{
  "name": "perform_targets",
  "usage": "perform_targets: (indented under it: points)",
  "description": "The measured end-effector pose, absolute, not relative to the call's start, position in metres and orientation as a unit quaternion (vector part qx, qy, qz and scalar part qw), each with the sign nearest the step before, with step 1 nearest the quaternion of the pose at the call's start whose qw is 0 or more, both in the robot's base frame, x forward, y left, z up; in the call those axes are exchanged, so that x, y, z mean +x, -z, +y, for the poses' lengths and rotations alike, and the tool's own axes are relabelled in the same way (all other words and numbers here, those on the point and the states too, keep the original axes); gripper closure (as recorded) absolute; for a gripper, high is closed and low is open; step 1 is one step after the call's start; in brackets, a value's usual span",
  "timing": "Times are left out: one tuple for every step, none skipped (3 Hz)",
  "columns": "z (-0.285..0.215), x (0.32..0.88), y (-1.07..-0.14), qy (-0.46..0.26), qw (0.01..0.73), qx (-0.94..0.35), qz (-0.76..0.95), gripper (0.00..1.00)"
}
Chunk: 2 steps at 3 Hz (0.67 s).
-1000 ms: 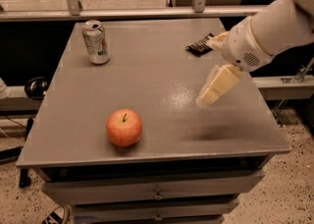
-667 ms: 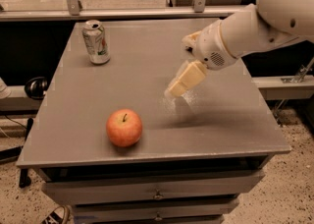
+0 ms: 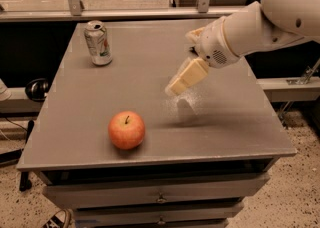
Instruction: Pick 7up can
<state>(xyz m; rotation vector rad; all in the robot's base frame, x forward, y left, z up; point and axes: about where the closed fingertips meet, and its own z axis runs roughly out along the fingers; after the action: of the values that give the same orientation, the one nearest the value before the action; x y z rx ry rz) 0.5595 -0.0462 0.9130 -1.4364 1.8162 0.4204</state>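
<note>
Can: the 7up can (image 3: 98, 43) stands upright near the far left corner of the worktop (image 3: 235, 122), silvery with green and red marks, its pull-tab top facing up.
Can's contact: nothing touches it; it stands alone, well apart from the other things.
Pincer: the pincer (image 3: 176, 86) hangs above the middle-right of the worktop, cream-coloured, tilted down and to the left, its tip pointing toward the centre of the surface.
Pincer state: it is wide open; it holds nothing that can be seen.
Pincer to can: well apart, with a stretch of bare grey surface between them; the can lies further back and to the left.
Arm: the white arm (image 3: 250, 27) reaches in from the upper right corner and ends in a round wrist just behind the pincer.
Apple: a red-orange apple (image 3: 127, 130) sits near the front edge, left of centre, stem up, in front of and to the left of the pincer.
Shadow: a dim patch (image 3: 187, 109) lies on the surface just below the pincer.
Drawers: drawer fronts (image 3: 160, 197) with small handles sit under the worktop.
</note>
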Motion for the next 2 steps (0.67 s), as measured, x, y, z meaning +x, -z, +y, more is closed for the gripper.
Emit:
perform_targets:
  points:
    - [-0.017,0.576,-0.916,-0.194,0.426,-0.550,0.691,0.00]
    - [0.035,0.618,-0.925,-0.233,0.491,-0.528,0.653,0.00]
